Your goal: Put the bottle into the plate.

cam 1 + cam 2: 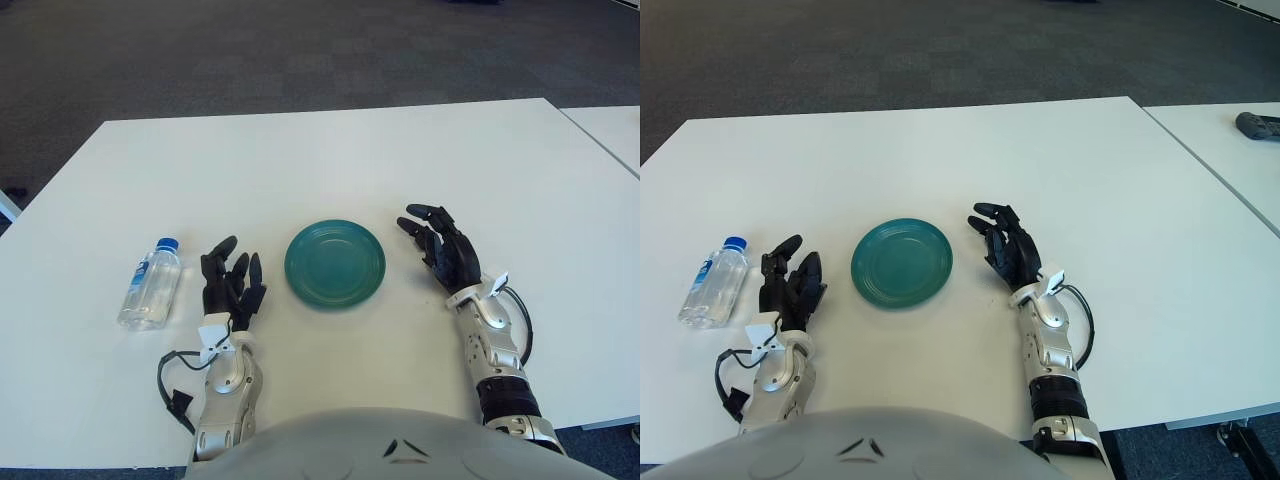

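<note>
A small clear water bottle [151, 285] with a blue cap lies on its side on the white table [320, 160], at the left. A teal plate [334, 262] sits empty near the table's middle front. My left hand [232, 280] rests between the bottle and the plate, fingers spread and holding nothing, a short way right of the bottle. My right hand [440, 245] hovers just right of the plate, fingers relaxed and open, holding nothing.
A second white table [1230, 140] stands to the right with a dark object [1258, 126] on it. Dark carpet lies beyond the table's far edge.
</note>
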Controlling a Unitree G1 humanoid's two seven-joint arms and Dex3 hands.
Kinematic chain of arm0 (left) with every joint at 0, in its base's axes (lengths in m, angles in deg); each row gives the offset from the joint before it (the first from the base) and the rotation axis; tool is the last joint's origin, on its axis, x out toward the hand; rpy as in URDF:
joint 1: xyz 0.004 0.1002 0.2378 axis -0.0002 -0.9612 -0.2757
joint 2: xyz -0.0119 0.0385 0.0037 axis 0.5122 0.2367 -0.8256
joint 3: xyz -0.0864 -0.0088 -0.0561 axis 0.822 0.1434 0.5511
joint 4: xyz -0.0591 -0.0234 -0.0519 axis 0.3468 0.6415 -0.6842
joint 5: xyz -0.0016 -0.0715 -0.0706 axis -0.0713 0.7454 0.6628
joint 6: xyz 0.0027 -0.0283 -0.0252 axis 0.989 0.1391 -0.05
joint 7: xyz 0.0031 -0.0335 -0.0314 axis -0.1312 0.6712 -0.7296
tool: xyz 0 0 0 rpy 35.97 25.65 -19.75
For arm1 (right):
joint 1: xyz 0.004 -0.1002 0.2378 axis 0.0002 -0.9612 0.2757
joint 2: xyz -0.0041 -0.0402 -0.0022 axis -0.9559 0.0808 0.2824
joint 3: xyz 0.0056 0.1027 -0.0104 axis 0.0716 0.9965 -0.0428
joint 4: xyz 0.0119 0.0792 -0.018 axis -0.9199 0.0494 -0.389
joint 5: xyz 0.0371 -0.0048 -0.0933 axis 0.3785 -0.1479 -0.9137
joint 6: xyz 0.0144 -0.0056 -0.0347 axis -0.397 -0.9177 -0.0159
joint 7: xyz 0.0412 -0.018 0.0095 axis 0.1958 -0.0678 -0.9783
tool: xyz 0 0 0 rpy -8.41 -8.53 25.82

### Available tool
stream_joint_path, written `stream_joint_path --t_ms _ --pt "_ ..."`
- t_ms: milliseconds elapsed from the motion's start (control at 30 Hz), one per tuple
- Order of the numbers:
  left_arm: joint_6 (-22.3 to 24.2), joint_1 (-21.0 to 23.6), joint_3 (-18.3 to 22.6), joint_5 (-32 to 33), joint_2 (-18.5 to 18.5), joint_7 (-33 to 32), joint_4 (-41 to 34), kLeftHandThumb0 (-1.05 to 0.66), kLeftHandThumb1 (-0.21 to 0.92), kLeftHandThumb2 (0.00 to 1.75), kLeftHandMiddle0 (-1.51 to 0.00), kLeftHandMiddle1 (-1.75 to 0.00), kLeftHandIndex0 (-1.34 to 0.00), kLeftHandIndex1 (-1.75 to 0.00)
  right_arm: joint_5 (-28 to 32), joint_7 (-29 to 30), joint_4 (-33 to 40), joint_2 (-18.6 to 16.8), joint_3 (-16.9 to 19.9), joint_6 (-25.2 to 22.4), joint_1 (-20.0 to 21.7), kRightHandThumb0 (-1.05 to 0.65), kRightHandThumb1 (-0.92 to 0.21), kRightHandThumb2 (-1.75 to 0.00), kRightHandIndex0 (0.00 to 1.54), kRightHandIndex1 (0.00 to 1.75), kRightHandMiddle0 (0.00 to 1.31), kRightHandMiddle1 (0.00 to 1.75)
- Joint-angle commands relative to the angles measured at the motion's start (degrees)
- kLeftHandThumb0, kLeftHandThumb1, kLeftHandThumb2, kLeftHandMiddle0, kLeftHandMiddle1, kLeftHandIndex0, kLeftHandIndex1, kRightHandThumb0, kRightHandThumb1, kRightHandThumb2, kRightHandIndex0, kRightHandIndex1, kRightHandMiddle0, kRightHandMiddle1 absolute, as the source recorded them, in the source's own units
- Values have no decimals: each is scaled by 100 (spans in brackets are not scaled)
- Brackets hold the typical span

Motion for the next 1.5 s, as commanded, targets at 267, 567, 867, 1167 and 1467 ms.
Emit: stream_joint_path --t_ms 267,567,867,1167,1467 --pt "249 -104 51 -38 -241 -82 -13 -77 92 46 -40 -27 0 -97 -58 66 -207 -45 -34 -188 -150 -65 -92 -55 39 63 18 106" --pt "1076 -242 111 -2637 50 -1302 -893 -96 92 52 -37 -27 0 -85 -62 79 -201 -51 -50 -178 -162 -65 -92 -55 39 63 18 106" --pt "1932 170 11 -4407 -365 -2816 -512 -105 92 58 -2 -84 0 -81 -46 61 -261 -33 -37 -148 -145 -65 -92 -55 39 63 18 106" --pt "2755 822 439 -5109 -569 -4476 -42 -105 92 57 0 -72 0 -100 -55 54 -519 -41 -20 -38 -22 -65 -92 -55 39 63 18 106" --pt "3235 977 600 -5239 -563 -5165 -116 -105 92 56 0 -72 0 -103 -60 43 -896 -41 17 104 189 -65 -92 -55 39 63 18 106"
